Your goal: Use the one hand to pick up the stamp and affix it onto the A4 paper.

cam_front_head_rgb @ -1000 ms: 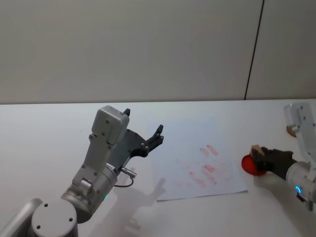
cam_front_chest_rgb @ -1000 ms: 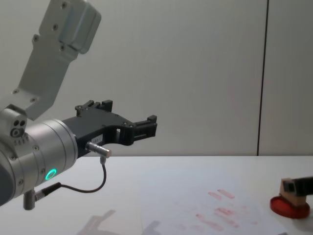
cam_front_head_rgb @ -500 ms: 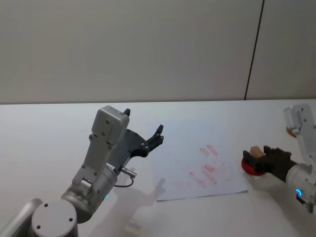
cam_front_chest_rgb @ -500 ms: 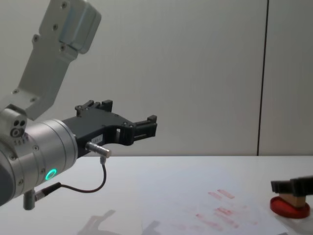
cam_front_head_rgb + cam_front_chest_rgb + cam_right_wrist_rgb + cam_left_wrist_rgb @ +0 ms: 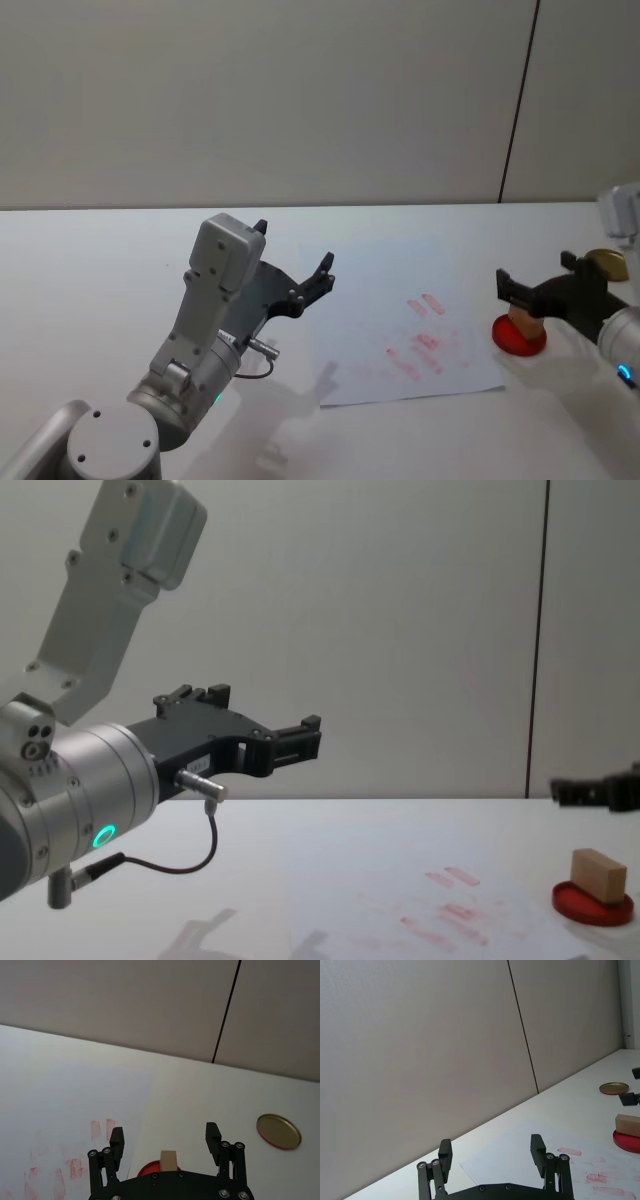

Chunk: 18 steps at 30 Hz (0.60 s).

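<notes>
The stamp (image 5: 518,321), a small pale wood block, stands on a round red ink pad (image 5: 520,338) to the right of the A4 paper (image 5: 400,330), which bears several faint red marks. My right gripper (image 5: 535,276), the one with a blue-lit wrist, hovers open just above the stamp with nothing between its fingers. In the chest view the stamp (image 5: 598,873) rests alone on the pad (image 5: 597,905) below the right gripper (image 5: 598,785). The right wrist view looks down between its open fingers (image 5: 116,1140) onto the stamp (image 5: 168,1159). My left gripper (image 5: 292,246) hangs open over the table, left of the paper.
A gold round lid (image 5: 603,261) lies on the table behind the right gripper, also seen as the lid (image 5: 278,1131) in the right wrist view. The white tabletop (image 5: 100,260) runs back to a grey wall. The left arm's large body fills the near left.
The right gripper held the stamp on the ink pad, then opened and rose, leaving the stamp standing on the pad. The left arm has not moved.
</notes>
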Motion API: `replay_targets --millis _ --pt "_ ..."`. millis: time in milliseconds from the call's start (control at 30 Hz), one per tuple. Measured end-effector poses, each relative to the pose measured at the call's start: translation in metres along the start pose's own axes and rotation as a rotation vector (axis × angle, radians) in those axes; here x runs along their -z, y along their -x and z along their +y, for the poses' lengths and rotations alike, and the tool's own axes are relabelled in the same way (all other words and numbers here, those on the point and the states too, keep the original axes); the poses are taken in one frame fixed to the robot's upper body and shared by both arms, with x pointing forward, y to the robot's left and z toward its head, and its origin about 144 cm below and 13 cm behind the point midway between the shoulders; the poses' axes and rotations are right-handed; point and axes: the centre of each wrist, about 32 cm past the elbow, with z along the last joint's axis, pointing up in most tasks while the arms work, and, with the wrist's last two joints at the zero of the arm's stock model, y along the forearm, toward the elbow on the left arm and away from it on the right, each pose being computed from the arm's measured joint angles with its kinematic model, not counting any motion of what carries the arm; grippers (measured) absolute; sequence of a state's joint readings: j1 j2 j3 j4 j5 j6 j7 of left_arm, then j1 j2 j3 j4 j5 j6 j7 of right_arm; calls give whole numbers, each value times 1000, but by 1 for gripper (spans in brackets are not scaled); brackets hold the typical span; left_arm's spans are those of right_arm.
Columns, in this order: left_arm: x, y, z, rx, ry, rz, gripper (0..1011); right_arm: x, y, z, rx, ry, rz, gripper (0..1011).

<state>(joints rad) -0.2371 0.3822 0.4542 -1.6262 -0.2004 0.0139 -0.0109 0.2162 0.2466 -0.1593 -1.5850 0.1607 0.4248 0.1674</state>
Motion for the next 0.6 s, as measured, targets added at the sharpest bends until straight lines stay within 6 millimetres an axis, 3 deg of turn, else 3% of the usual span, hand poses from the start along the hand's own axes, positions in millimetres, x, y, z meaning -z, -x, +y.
replay_targets --millis 600 --pt "0 0 0 0 0 0 993 -21 4 -25 35 -146 -114 1001"
